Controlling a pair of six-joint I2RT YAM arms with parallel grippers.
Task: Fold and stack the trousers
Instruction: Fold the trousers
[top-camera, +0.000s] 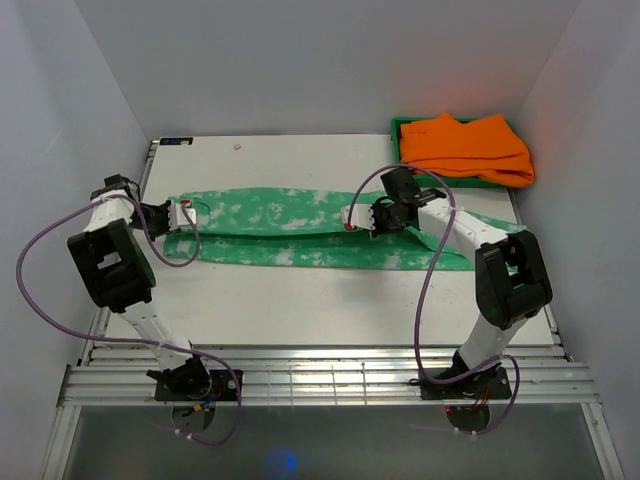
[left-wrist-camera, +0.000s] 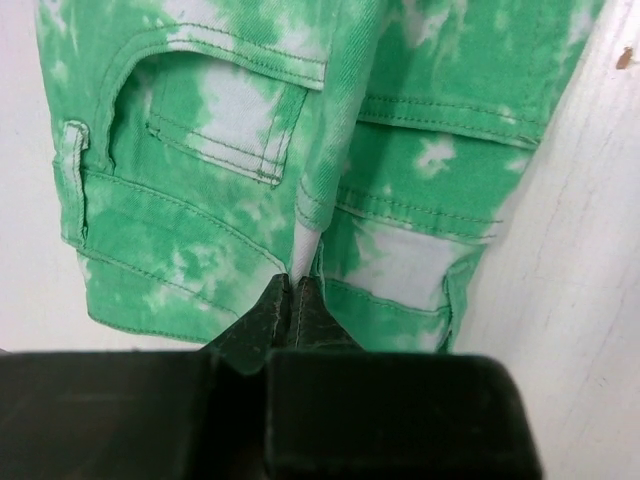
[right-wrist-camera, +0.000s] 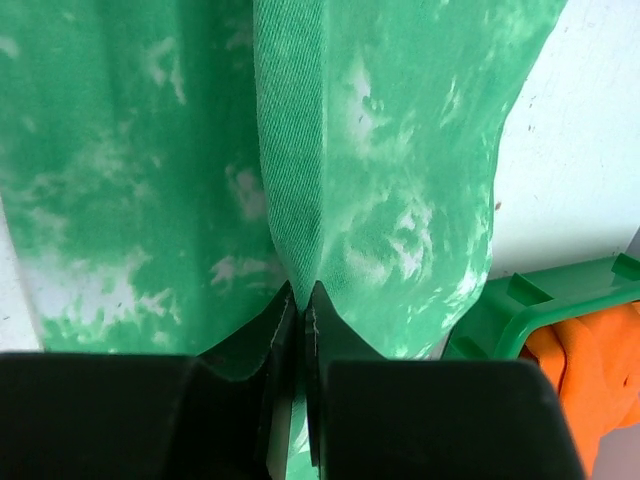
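The green trousers (top-camera: 270, 215) with white blotches lie stretched left to right across the table, waist end at the left. My left gripper (top-camera: 185, 213) is at that waist end. In the left wrist view it (left-wrist-camera: 293, 285) is shut on a raised ridge of the trousers (left-wrist-camera: 200, 210) between a front and a back pocket. My right gripper (top-camera: 350, 218) is over the legs near the middle. The right wrist view shows it (right-wrist-camera: 300, 292) shut on a pinched fold of the trousers (right-wrist-camera: 400, 150). The cloth rises in a crease from each pair of jaws.
A green bin (top-camera: 400, 128) holding folded orange garments (top-camera: 465, 148) stands at the back right corner; its rim (right-wrist-camera: 520, 310) and orange cloth (right-wrist-camera: 590, 370) show beside the right gripper. White table (top-camera: 300, 300) lies in front of the trousers. Walls close in on three sides.
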